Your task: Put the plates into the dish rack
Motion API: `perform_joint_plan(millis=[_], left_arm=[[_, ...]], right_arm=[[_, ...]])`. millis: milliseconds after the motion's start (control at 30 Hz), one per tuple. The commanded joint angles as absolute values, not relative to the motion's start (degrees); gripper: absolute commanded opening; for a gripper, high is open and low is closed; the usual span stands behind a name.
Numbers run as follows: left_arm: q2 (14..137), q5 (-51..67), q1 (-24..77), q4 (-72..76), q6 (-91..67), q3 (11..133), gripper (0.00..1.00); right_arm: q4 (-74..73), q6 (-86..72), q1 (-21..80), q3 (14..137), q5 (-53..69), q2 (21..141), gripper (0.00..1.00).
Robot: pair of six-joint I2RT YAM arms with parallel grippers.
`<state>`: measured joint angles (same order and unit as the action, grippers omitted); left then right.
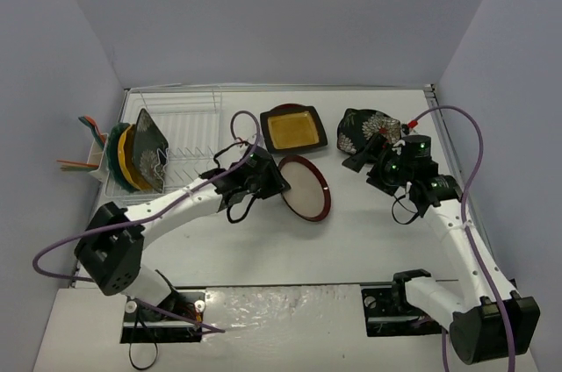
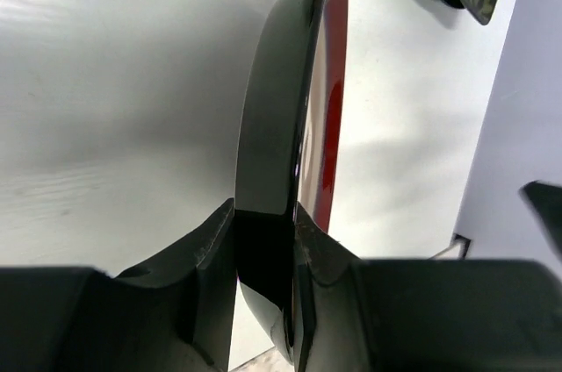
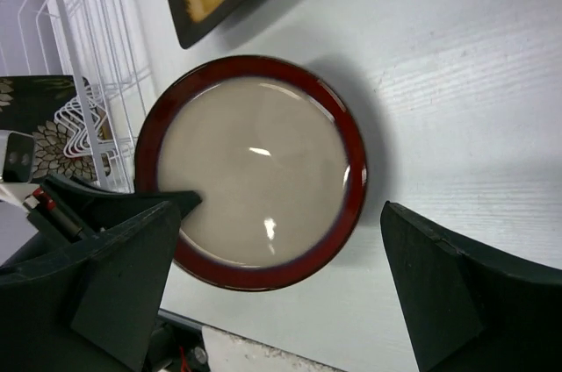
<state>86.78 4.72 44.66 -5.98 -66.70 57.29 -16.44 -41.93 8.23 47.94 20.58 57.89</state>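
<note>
The red-rimmed round plate (image 1: 305,188) with a pale centre is at mid-table, and my left gripper (image 1: 268,181) is shut on its left rim. In the left wrist view that plate (image 2: 294,109) runs edge-on out of the shut left gripper (image 2: 263,240). My right gripper (image 1: 373,157) hangs open to the right of it, holding nothing. In its wrist view, the right gripper (image 3: 281,214) has its fingers wide apart over the plate (image 3: 255,170). The white wire dish rack (image 1: 189,122) holds teal, yellow and black flowered plates (image 1: 136,154) upright at its left end.
A black square plate with a yellow centre (image 1: 292,128) lies flat behind the round one. A second black flowered plate (image 1: 369,126) lies at the back right, close to my right gripper. A white utensil cup (image 1: 88,160) with coloured utensils hangs on the rack's left side.
</note>
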Motion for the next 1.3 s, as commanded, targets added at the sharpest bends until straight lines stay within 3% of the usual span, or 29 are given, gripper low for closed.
perform_joint_plan(millis=[0, 167, 467, 800, 1267], left_arm=[[75.97, -2.35, 43.95, -17.24, -50.58, 71.83, 0.00], [71.57, -10.03, 40.16, -32.08, -34.65, 82.52, 0.00], [72.80, -17.27, 22.58, -48.52, -7.97, 100.06, 0.00], [81.29, -16.96, 6.95, -45.27, 7.81, 103.62, 0.00], [91.46, -15.95, 2.66, -39.93, 8.93, 102.82, 0.00]], right_arm=[[-20.57, -36.06, 7.82, 53.89, 18.03, 56.04, 0.95], [-20.65, -34.32, 7.64, 55.17, 16.34, 54.91, 0.95], [-20.65, -31.18, 7.56, 54.35, 16.84, 54.63, 0.95], [-20.48, -28.48, 7.56, 54.08, 18.02, 56.78, 0.96], [-20.27, -24.90, 7.26, 55.28, 18.87, 61.09, 0.96]])
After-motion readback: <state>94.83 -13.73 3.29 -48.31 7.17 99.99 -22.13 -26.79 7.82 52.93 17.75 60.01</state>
